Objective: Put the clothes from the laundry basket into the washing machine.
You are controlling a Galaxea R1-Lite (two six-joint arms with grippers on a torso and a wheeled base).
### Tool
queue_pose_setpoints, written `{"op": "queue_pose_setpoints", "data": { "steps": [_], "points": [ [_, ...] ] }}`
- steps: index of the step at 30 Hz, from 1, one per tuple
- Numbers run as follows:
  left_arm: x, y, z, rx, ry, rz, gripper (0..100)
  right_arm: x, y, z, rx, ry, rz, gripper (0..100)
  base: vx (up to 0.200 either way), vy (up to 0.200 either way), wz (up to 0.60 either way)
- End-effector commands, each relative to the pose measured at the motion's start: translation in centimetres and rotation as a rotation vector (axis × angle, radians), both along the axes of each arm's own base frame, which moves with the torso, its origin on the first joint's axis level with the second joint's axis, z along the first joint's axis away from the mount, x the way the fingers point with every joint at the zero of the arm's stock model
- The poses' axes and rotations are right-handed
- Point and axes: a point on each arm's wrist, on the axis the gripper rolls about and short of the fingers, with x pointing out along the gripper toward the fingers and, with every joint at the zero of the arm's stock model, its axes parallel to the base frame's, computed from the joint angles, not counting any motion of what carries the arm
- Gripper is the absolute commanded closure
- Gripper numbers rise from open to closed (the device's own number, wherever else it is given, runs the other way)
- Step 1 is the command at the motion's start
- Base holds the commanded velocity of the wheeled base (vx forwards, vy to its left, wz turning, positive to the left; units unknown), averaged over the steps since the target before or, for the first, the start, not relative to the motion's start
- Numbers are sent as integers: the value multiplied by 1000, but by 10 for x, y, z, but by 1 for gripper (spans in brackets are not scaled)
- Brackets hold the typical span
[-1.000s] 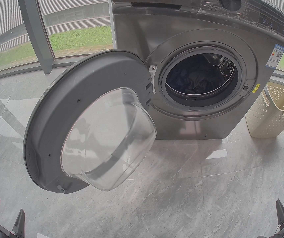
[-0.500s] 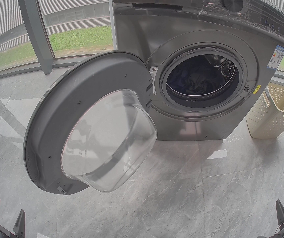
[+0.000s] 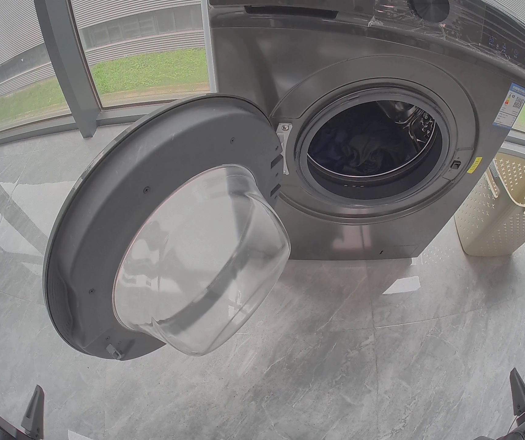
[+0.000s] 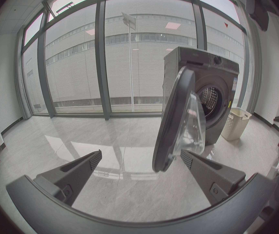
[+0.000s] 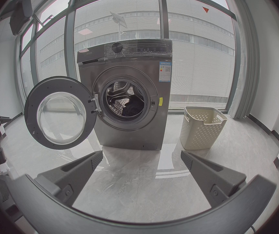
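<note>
Head view shows only a slight whole-frame shift since a second ago, so our camera moved, nothing else. Inside the grey front-loading washing machine (image 3: 250, 56), upper centre, lie dark clothes (image 3: 366, 145); the cream perforated plastic laundry basket (image 3: 501, 215) at the right edge looks empty. Our left end effector (image 4: 139, 155) and right end effector (image 5: 139, 155) gape apart, empty: loading seems finished.

Head close above washing machine (image 3: 336, 44), wrists farther
</note>
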Motion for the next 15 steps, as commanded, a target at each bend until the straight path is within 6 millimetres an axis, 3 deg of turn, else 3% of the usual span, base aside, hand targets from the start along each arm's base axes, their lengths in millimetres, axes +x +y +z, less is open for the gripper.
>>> {"op": "queue_pose_setpoints", "data": {
  "steps": [1, 8, 12, 15],
  "points": [
    [-9, -1, 55, -27, -134, -52, 0, 1, 0, -5, -3, 11, 1, 0, 0, 0, 0],
    [49, -5, 117, -84, 71, -239, 0, 1, 0, -5, -3, 11, 1, 0, 0, 0, 0],
    [66, -7, 127, -105, 104, -291, 0, 1, 0, -5, -3, 11, 1, 0, 0, 0, 0],
    [94, -8, 137, -110, 148, -345, 0, 1, 0, -5, -4, 11, 1, 0, 0, 0, 0]
  ]
}}
